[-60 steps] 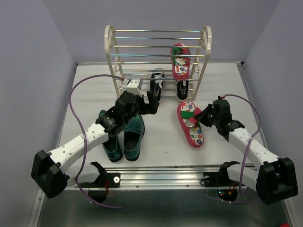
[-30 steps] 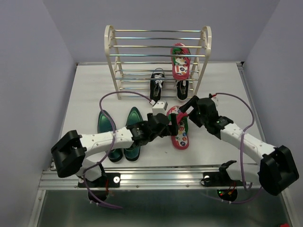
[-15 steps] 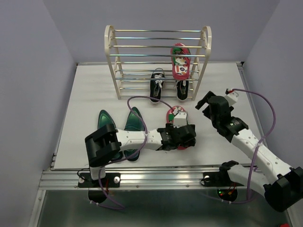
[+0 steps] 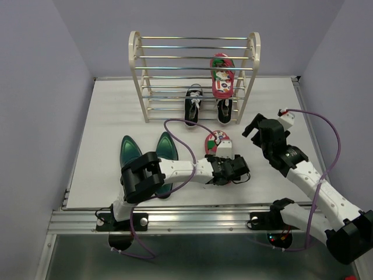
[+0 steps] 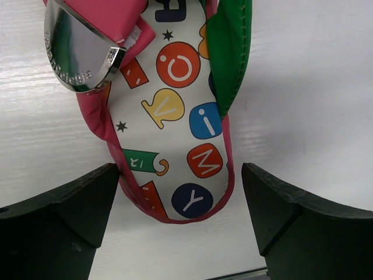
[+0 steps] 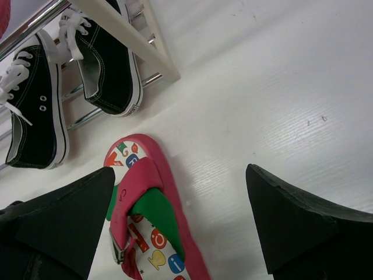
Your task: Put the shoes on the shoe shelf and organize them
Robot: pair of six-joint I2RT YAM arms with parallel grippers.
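Observation:
One red flip-flop lies on the table, toe toward the shoe shelf. My left gripper is open over its heel, and the printed footbed shows between the two fingers without touching them. Off to the right my right gripper is open and empty, looking down at the same flip-flop. The other flip-flop rests on an upper tier. Both black sneakers sit on the bottom tier. Two green loafers stand on the table at the left.
The shelf's cream side panel stands just left of my right gripper, with the sneakers behind it. The left arm's link stretches across the loafers' heels. The metal rail runs along the near edge.
My left gripper has slid right and nearer, from high over the table down to the flip-flop's heel. The right gripper has drawn back to the right, away from the flip-flop.

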